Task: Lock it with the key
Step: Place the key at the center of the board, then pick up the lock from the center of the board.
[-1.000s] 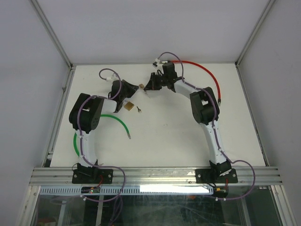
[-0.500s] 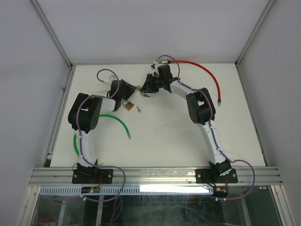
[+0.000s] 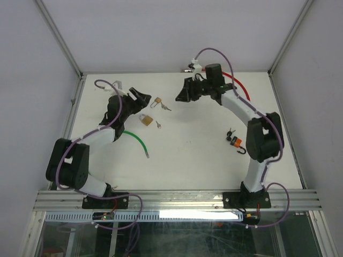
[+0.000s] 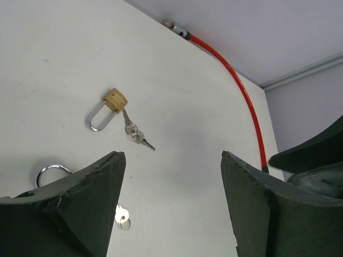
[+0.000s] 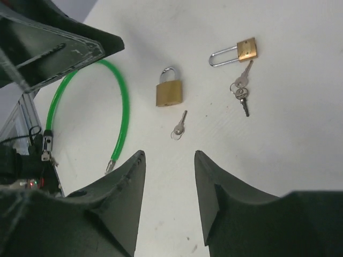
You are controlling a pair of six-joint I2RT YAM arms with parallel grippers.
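The small brass padlock (image 3: 157,101) is lying flat on the white table (image 3: 193,160), in the far half and a little left of the middle. A bunch of keys (image 3: 166,107) is trailing from its body toward the right edge; whether one of them is sitting in the keyhole I cannot tell. The left gripper (image 3: 140,99) is hovering just to the padlock's left, its fingers spread wide and gripping nothing. The right gripper (image 3: 181,95) is hanging on the other side, near the keys, its jaws parted less widely and likewise holding nothing. A larger brass padlock (image 3: 146,120) is lying just toward the near edge from the small one, with a single key (image 3: 158,125) lying loose at its right, not touching it. A green cable (image 3: 137,139) is curving from under the left arm toward the table's middle. A red cable (image 3: 244,91) is running behind the right arm toward the far right corner. A small orange and black item (image 3: 235,141) is lying beside the right arm, nearer the right edge. Both padlocks are sitting well apart from every edge, and a wide stretch of table is separating the single key from the orange item.
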